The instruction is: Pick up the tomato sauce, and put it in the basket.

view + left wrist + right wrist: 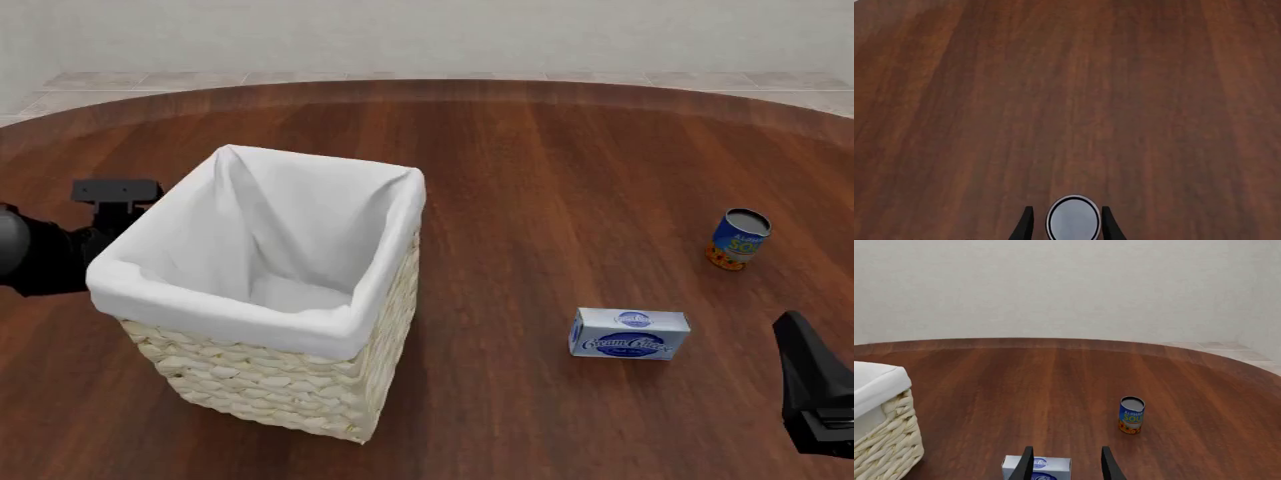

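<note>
The basket is tall cream wicker with a white liner and stands left of centre; its corner shows in the right wrist view. My left arm is beside the basket's left side, its fingertips hidden there. In the left wrist view my left gripper is spread open, its fingers on either side of a small can's silver lid. The can's label is hidden, so I cannot confirm it is the tomato sauce. No tomato-labelled can shows elsewhere. My right gripper is open and empty at the near right.
A blue can with an orange base stands at the right and also shows in the right wrist view. A blue-and-white box lies just beyond the right fingertips. The brown table ends at a pale floor.
</note>
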`<action>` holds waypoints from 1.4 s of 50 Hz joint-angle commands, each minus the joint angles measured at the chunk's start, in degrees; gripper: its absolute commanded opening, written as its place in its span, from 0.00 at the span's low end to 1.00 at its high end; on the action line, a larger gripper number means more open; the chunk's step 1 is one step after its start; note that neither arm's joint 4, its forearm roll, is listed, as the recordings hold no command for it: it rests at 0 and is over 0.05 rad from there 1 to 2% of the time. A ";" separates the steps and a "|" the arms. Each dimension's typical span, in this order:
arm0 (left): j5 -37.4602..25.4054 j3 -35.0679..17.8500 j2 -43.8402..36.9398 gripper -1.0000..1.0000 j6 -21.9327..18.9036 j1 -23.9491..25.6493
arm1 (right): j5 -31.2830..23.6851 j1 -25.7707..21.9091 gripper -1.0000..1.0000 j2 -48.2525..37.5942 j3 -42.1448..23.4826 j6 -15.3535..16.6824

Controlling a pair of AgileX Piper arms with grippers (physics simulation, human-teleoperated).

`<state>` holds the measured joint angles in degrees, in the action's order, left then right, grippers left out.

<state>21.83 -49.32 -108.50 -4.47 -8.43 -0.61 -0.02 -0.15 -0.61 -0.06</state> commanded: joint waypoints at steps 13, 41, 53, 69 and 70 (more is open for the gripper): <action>1.73 -0.25 -3.19 1.00 -0.17 -0.20 | 0.00 0.00 1.00 0.00 0.00 0.00; 0.82 1.52 1.91 0.00 0.70 -0.53 | 0.00 -0.01 1.00 0.00 0.00 0.00; -0.71 2.85 7.08 0.00 0.25 -1.39 | 0.00 0.00 1.00 0.00 0.00 0.00; -2.27 4.42 12.55 0.00 -0.96 -3.23 | 0.00 0.01 1.00 0.00 0.00 -0.02; -2.37 4.52 12.87 0.00 -0.90 -3.35 | 0.01 0.00 1.00 0.00 0.00 0.01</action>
<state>20.45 -45.51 -99.11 -3.83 -10.79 -0.61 -0.02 -0.15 -0.61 -0.07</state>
